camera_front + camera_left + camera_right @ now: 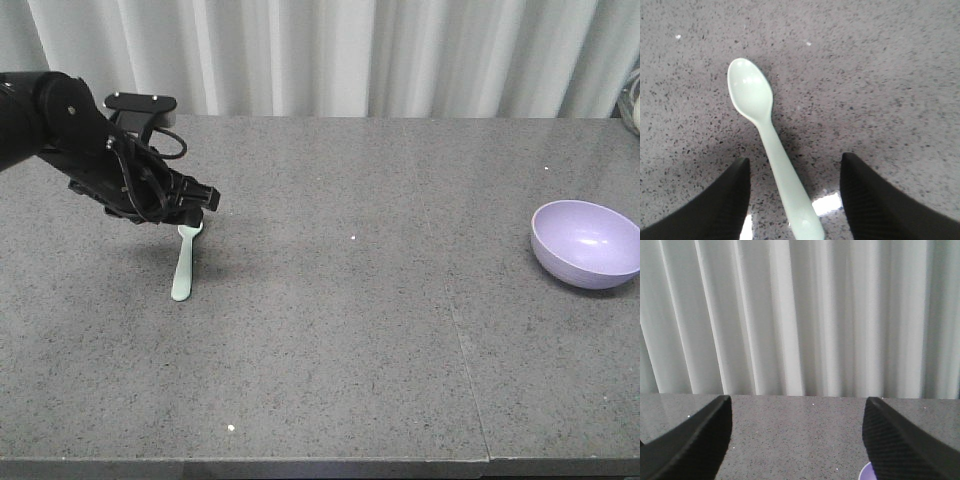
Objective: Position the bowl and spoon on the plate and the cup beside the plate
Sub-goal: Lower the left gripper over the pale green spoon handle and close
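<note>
On the left part of the grey table [340,340], our left gripper [197,199] hangs low over the spoon [183,265] with its jaws wide apart. In the wrist view we see the handle lying on the table between the two fingers [720,200], touching neither. Our right gripper [797,440] is spread wide too and holds nothing. The bowl [586,243] sits at the right side, well apart from the spoon.

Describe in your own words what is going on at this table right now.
The left end effector is down at the spoon, which lies flat on the grey table; it is open astride the handle, not gripping. The lilac bowl sits alone at the far right. The right end effector is open, empty, facing the curtain. No plate or cup shows.
</note>
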### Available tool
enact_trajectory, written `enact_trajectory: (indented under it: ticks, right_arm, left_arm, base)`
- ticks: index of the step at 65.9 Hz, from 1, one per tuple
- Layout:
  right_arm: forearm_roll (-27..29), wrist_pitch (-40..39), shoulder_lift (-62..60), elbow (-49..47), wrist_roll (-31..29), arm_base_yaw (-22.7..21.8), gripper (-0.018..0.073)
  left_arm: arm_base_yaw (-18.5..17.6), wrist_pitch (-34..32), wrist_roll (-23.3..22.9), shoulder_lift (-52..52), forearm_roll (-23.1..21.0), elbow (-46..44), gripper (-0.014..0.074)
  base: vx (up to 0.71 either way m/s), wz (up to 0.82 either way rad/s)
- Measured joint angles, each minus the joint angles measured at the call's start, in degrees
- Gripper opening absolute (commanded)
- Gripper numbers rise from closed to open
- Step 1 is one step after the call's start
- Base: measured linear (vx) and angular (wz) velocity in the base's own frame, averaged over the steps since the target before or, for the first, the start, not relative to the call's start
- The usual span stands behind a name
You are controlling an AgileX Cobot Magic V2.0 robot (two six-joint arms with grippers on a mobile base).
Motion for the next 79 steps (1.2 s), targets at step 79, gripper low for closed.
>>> enact_trajectory:
  ticks: [79]
  right_arm:
    - [0.0, -0.48, 0.0, 0.0, 0.0, 0.0, 0.0538]
  left_arm:
    - [-0.07, 3.9, -1.38, 9.72, 2.78, -2.04, 0.0218]
  base:
    - [0.0, 0.0]
